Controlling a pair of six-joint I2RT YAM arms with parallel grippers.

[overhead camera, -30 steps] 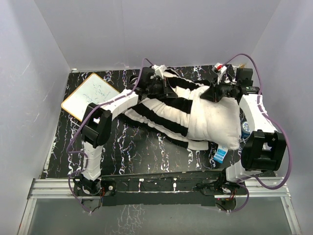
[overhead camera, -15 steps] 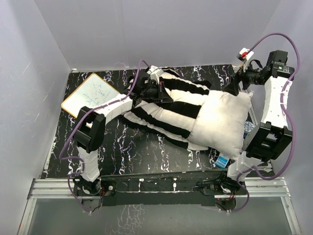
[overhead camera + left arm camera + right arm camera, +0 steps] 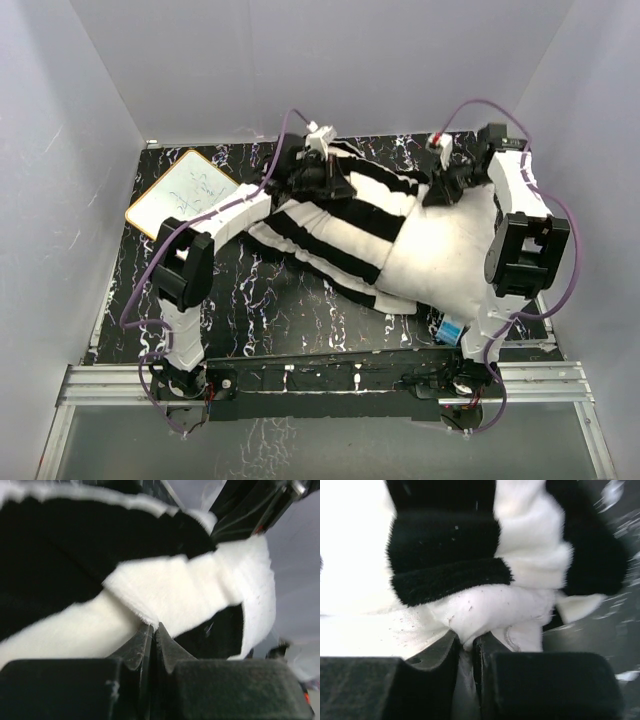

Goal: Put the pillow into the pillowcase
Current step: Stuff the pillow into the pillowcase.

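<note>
The striped black and white pillowcase (image 3: 340,215) lies across the middle of the table, with the plump white pillow (image 3: 445,255) partly inside it and sticking out to the right. My left gripper (image 3: 335,185) is at the far side of the pillowcase. In the left wrist view it (image 3: 152,627) is shut on a fuzzy edge of the pillowcase (image 3: 190,585). My right gripper (image 3: 437,192) sits at the pillow's far edge, by the pillowcase mouth. The right wrist view shows it (image 3: 467,642) shut on a fold of smooth white pillow (image 3: 490,607) fabric, just below the striped pillowcase (image 3: 450,560) hem.
A small whiteboard (image 3: 185,195) lies at the far left of the black marbled table (image 3: 260,300). A small blue and white object (image 3: 450,328) pokes out under the pillow's near right corner. White walls close in the table on three sides.
My right gripper let go, swung out to the far right, then came back to the pillow's far edge and shut on it. The left gripper kept its hold.
</note>
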